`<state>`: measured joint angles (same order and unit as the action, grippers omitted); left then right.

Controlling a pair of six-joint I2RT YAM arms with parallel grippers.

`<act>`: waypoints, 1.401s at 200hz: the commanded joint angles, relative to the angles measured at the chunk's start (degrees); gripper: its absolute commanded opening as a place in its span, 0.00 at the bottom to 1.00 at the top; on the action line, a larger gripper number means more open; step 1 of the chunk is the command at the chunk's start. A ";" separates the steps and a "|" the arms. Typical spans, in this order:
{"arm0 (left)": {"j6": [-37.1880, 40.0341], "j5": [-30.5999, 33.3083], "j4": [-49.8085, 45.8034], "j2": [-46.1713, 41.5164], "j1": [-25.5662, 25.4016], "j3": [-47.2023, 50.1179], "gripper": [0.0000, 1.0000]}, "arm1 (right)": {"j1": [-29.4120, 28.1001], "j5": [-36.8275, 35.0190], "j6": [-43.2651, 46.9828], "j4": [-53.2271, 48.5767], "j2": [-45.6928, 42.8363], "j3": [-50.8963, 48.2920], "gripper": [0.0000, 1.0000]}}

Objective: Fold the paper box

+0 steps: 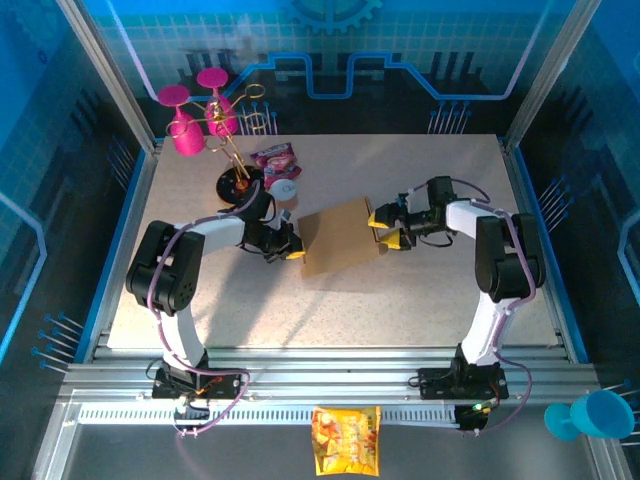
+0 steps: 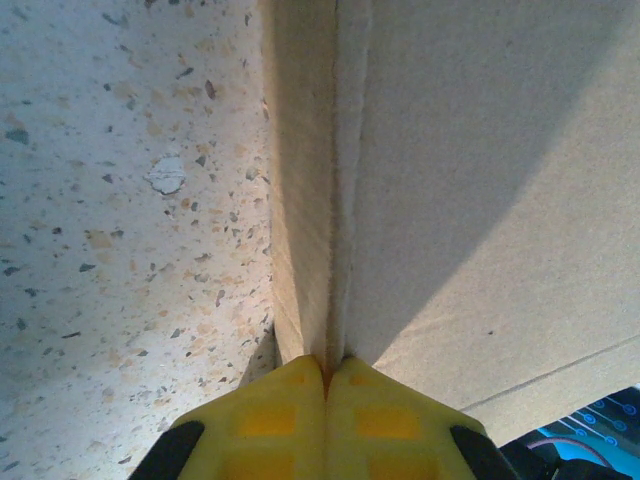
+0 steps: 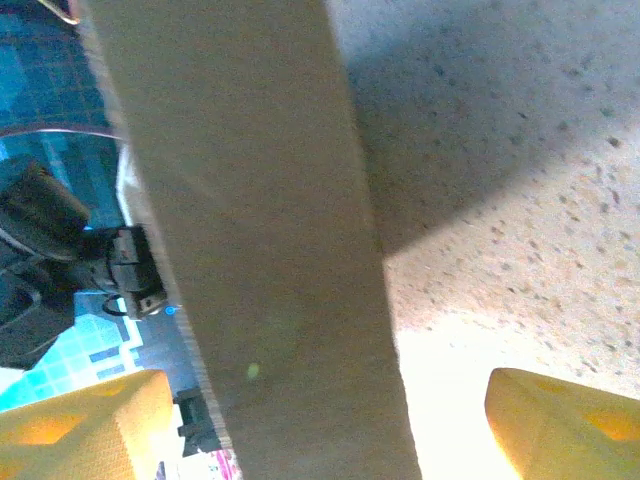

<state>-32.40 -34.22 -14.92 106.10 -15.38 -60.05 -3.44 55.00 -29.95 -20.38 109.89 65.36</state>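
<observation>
Brown cardboard sits mid-table in the top external view: the paper box [image 1: 338, 238] lies on the speckled table [image 1: 430, 300] directly between my two pincers, its span running across from one to the other, a little tilted. My left pincer [image 1: 292, 250] is at its left edge and my right pincer [image 1: 384, 227] at its right edge, so each arm is about as near as the other, one per side

From the left wrist, my yellow fingers [image 2: 270, 420] are pressed together on a doubled fold of the box. The crease runs straight away from the tips, with the wide panel spreading to one side and bare table to the other

From the right wrist, my fingers [image 3: 80, 425] stand wide apart. A strip of the cardboard rises between them, closer to one finger than the other, touching neither as far as I can tell. I judge that the coming move is for this pincer to close on that strip, which lies dead ahead between the tips
</observation>
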 commanded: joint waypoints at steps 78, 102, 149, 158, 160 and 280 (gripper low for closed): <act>0.47 4.46 -4.51 -0.33 -0.20 0.83 0.00 | -5.26 2.20 -4.83 2.18 4.82 3.06 0.48; -1.80 4.82 -3.06 -6.24 -0.18 0.68 0.06 | -4.38 2.80 -12.07 6.04 3.07 1.04 0.33; -10.39 7.44 0.41 -18.55 0.93 1.23 0.63 | -2.93 4.03 -30.74 7.15 -0.25 -3.28 0.27; -13.69 6.61 0.41 -18.78 1.34 1.13 0.67 | -2.75 4.39 -34.72 6.21 -1.02 -4.44 0.27; -14.54 6.35 0.17 -18.66 1.45 1.03 0.67 | -2.72 4.65 -35.63 6.25 -1.13 -4.72 0.27; -61.73 -2.34 19.60 -15.09 1.66 12.99 0.76 | -0.10 7.93 -51.51 -6.19 -13.04 -13.25 0.26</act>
<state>-77.95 -32.32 -4.40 90.30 -13.67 -50.22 -3.81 63.11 -79.11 -20.32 99.13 54.63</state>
